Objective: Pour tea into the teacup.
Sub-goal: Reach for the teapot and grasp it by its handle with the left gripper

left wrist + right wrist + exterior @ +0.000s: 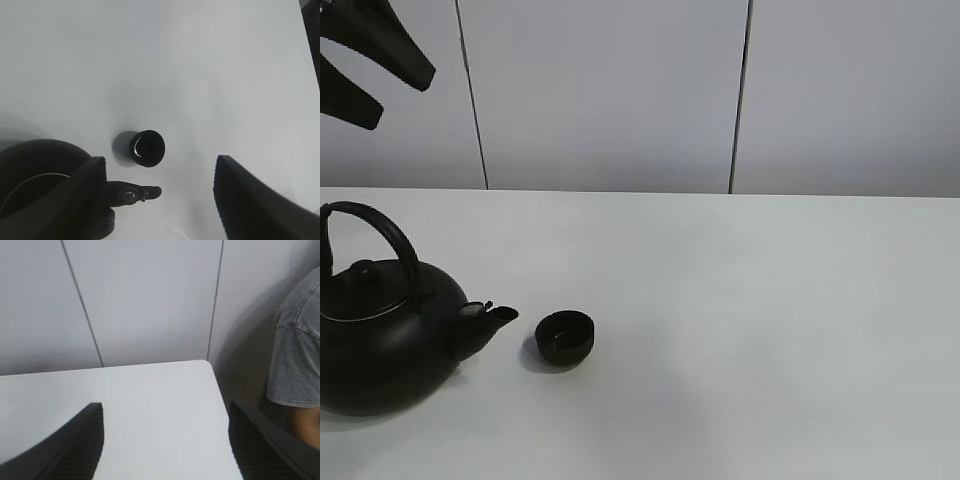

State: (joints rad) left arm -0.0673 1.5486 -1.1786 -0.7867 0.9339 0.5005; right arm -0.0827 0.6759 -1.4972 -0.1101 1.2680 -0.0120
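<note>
Nearest to us, at the left edge of the exterior view, the kettle (380, 340) stands upright on the worktop (770, 330) with nothing gripping it. Its spout (490, 318) points to the right of that view, past the teacup (565, 337). We read its long axis, back to spout, as running across the worktop, with the cup to one side of it. The arched handle (380, 235) rises over the lid, seemingly along that same line. The teacup sits upright, mouth up, just beside the spout tip but apart from it. Being round, it points nowhere. We see a glint inside but cannot tell whether it holds liquid, and no stream of tea shows. Farther back and high up against the wall (610, 90), the left gripper (402, 95) hangs with its jaws spread wide and empty, looking down on cup and spout. The right gripper (165, 410), outside the exterior view, also has its jaws apart with nothing between them, above a worktop corner near a person in a grey shirt (295, 355). We judge the task is at its opening step, the reach for the kettle. The next move calls for the left arm to descend, clamp the handle arch, lift, then tip the spout over the cup.
</note>
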